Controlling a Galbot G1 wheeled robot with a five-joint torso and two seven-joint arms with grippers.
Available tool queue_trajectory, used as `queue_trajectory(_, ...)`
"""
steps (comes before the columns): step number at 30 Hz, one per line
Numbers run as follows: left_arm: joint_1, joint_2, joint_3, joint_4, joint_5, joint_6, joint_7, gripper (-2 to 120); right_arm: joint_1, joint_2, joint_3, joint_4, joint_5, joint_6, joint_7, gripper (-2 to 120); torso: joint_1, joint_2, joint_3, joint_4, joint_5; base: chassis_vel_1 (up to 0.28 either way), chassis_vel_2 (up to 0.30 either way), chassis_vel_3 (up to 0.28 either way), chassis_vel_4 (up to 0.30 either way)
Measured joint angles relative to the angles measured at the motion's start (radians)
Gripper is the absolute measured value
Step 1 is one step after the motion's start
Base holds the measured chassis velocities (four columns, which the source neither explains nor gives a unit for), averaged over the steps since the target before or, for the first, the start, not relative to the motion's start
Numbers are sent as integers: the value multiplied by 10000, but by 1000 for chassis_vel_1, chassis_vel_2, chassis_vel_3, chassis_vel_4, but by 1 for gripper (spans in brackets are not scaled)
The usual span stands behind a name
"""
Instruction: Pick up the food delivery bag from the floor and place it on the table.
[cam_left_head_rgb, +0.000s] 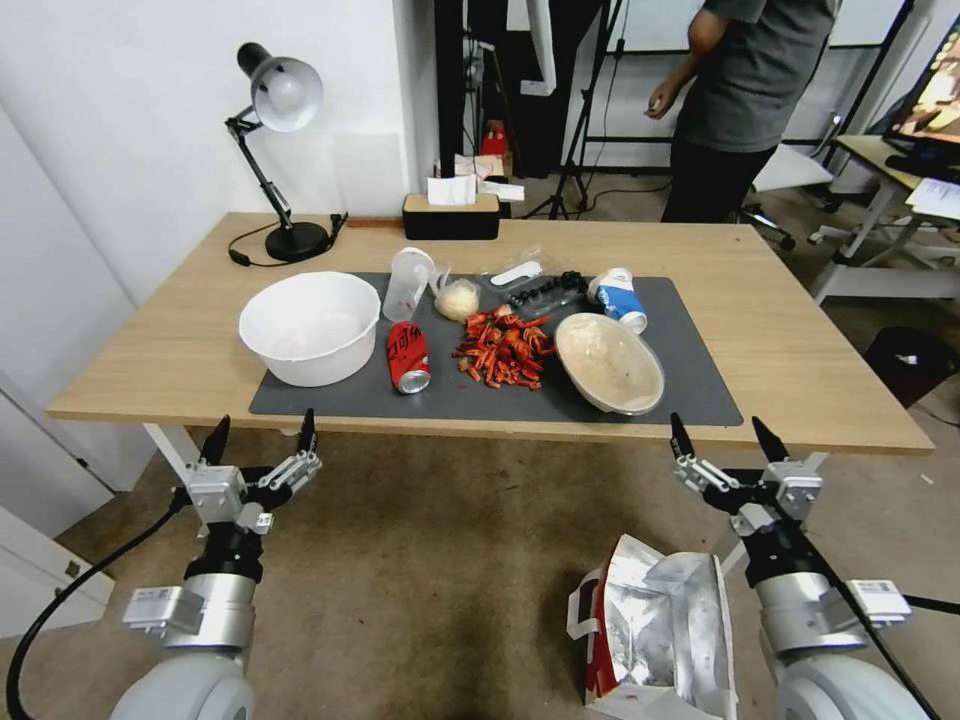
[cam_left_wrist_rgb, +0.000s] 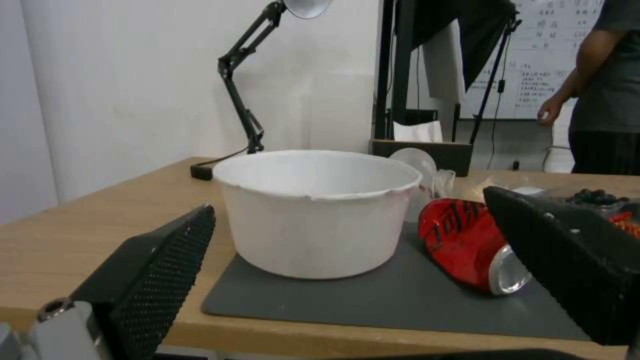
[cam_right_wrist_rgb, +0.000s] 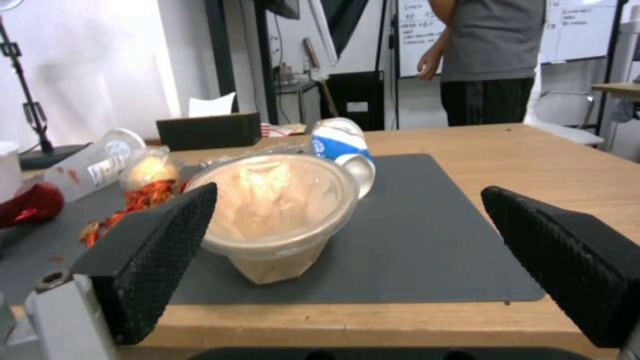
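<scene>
floor: brownish-grey carpet (cam_left_head_rgb: 440, 560), stained, runs under the bench
bench: light-wood top (cam_left_head_rgb: 800, 340) on white legs, dark grey mat (cam_left_head_rgb: 690, 385) across the middle; near edge sits just ahead of both sets of jaws
left jaws: left gripper (cam_left_head_rgb: 261, 437) hangs in front of the bench's near edge at about top height, jaws spread wide, nothing between them
right jaws: right gripper (cam_left_head_rgb: 726, 436) same height at the other end of the mat, jaws spread wide, nothing held
bag: food delivery bag (cam_left_head_rgb: 655, 630) stands on the floor below and just behind the right jaws, beside the right forearm; mouth open, silver foil lining showing, red side panel and white strap handle on the side facing the left arm; well apart from the left jaws
ahead of left jaws: white bowl (cam_left_wrist_rgb: 317, 212) upright on the mat, red can (cam_left_wrist_rgb: 470, 245) lying on its side just beside it
ahead of right jaws: lidded clear container (cam_right_wrist_rgb: 277, 215) tilted on the mat, blue-and-white can (cam_right_wrist_rgb: 340, 147) on its side behind it
between the two: red food scraps (cam_left_head_rgb: 503, 350) scattered on the mat, clear cup (cam_left_head_rgb: 407, 283) tipped over
far side: black desk lamp (cam_left_head_rgb: 280, 160) and black tissue box (cam_left_head_rgb: 450, 215) at the bench's back edge
</scene>
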Motion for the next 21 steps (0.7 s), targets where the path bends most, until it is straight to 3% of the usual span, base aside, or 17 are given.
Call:
queue_trajectory(8,96,-77,15,103,103,-315,198,100,53,-84,-53,-110,-56,31,-25,100,-32,-75,-42,1,-1,0,0,0,0)
queue_trajectory(21,214,-221,43,407,312,-764,470,100,67,-154,-113,-149,-33,18,-1,100,-329,-748,-416,1,-1,0,0,0,0)
